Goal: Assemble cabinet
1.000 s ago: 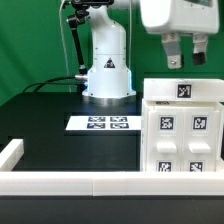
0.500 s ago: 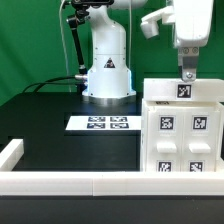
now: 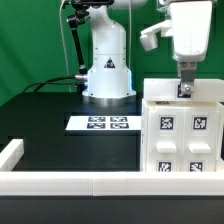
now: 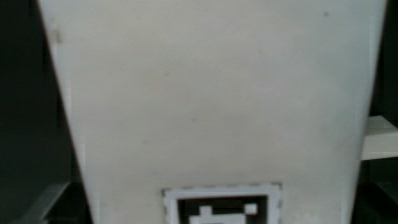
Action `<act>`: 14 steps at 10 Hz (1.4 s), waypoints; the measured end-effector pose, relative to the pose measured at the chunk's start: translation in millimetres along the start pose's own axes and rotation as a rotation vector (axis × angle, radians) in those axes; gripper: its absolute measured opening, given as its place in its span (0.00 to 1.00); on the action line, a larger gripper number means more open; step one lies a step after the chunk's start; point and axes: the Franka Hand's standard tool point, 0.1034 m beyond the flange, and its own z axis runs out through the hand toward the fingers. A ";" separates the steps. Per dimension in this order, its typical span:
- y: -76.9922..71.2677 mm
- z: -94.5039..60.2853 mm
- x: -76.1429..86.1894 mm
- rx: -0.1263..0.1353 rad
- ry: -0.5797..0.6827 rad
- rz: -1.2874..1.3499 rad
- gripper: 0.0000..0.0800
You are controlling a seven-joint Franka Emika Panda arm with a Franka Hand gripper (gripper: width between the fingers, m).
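Lower by a notch than half a second earlier, and far from the raised, sideways pose of a second before, the arm's white two-finger gripper (image 3: 184, 88) stood end-on over the cabinet (image 3: 183, 130), the large white plastic box-shaped body with black-and-white square marker tags, which sat unmoved at the exterior view's right edge of the black table (image 3: 45, 115). Its dark fingertips met the top front of the box near a small tag there. Those fingers were parted, but whether they were closing or already gripping the wall, I could not tell from where the cameras looked.

From the wrist view, a broad pale panel of the cabinet (image 4: 214, 100) filled nearly everything, with one tag at its edge.

Behind, the thin flat white marker board (image 3: 101, 124) lay before the arm's white base (image 3: 107, 70), well apart from the work. A white rail (image 3: 60, 184) fenced the table's near side.

To my eye, the step was a grasp or push on the upper wall. Doing it well would call for a square, slow descent, fingers astride the wall, not skating on the smooth plastic and tipping the box.
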 end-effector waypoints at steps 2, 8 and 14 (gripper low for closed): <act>0.1 0.1 -0.3 0.000 0.000 0.032 0.70; -0.8 -0.4 1.8 -0.008 0.013 0.718 0.70; 1.1 0.0 0.7 -0.015 0.029 1.201 0.70</act>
